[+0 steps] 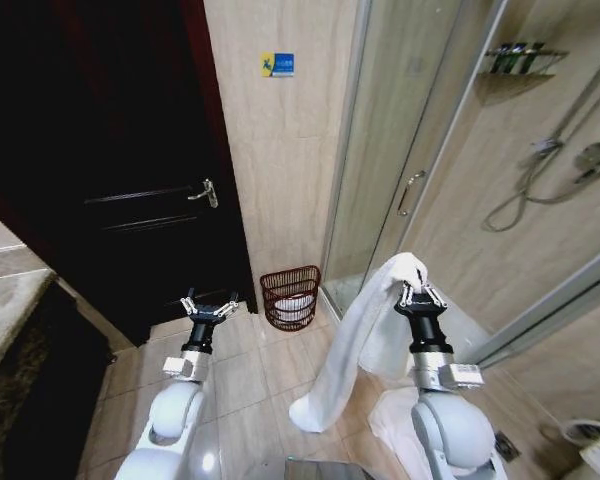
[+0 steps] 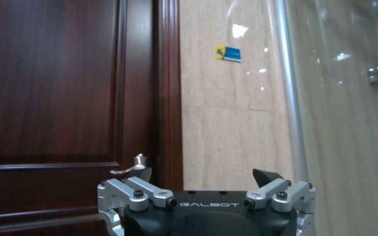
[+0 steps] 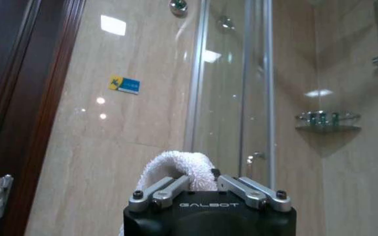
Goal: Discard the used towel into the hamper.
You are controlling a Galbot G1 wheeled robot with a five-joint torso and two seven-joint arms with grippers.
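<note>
1. Step in hand, as judged: transport. The right gripper (image 1: 421, 293) was raised in front of the glass shower door (image 1: 400, 150), its fingers clenched on a fold of the white terry-cloth towel (image 1: 365, 340).
2. Towel position: the gripped fold bulged above the fingertips, as the right wrist view confirmed (image 3: 175, 169). The remaining cloth hung down the left side of the arm, its lower end close to the beige tiled floor (image 1: 250, 390).
3. Hamper position: the small round dark reddish-brown open-weave wicker hamper (image 1: 290, 297) stood on the floor against the beige tiled wall (image 1: 280, 150), between the dark wooden door (image 1: 120, 170) and the shower door. Something white already lay inside it.
4. Relation: the hamper sat ahead and to the left of the right gripper, well apart from the held fold.
5. Next move, as judged: it called for carrying the fold forward and leftward until it hung over the hamper opening, then releasing.
6. The left gripper (image 1: 210, 307) was held low near the door, fingers spread and empty.
</note>
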